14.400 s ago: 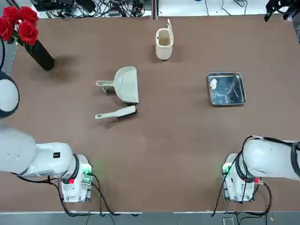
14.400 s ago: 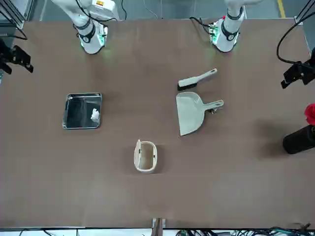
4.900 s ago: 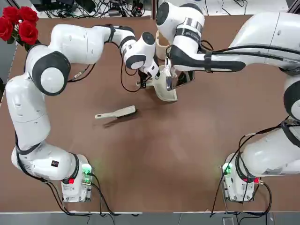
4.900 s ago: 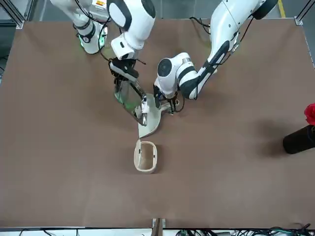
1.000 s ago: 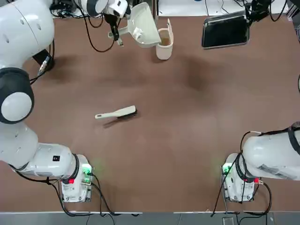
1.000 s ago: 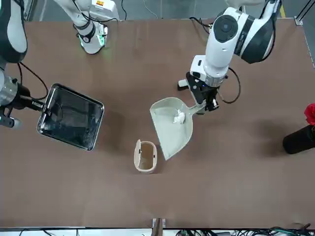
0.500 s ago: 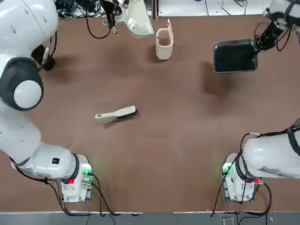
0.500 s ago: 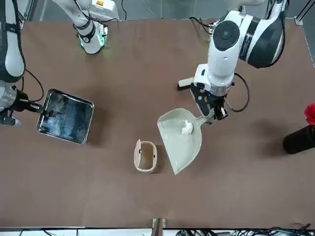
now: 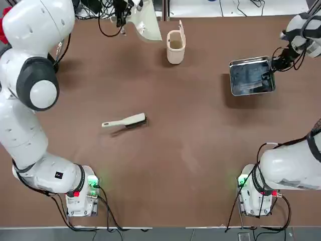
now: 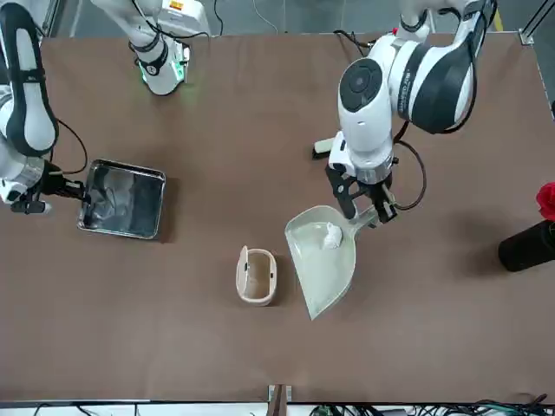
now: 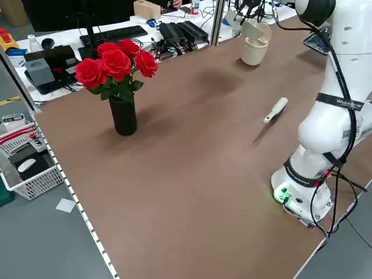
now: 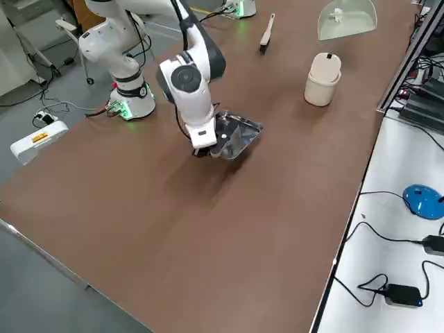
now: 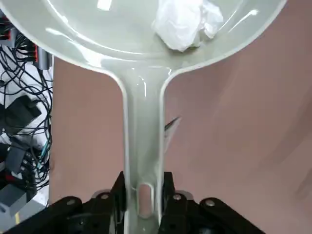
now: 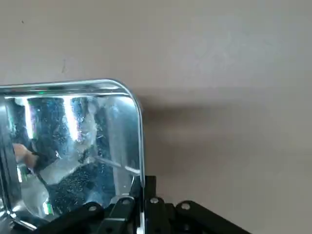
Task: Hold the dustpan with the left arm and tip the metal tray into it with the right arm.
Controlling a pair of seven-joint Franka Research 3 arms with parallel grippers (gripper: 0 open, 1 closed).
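Holding dustpan point(image 10: 323, 260) aloft, left pincer point(image 13: 145, 202) clamped on handle, crumpled paper point(image 13: 187, 22) inside; right pincer point(image 14: 142, 202) clamped on metal tray point(image 9: 252, 76), at dustpan's three o'clock, top view. Risk: tilting the scoop could spill paper.

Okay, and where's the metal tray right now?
In the top view, the metal tray is at the far right part of the table, held in the right arm's jaws, with the small cream bin off to its left.
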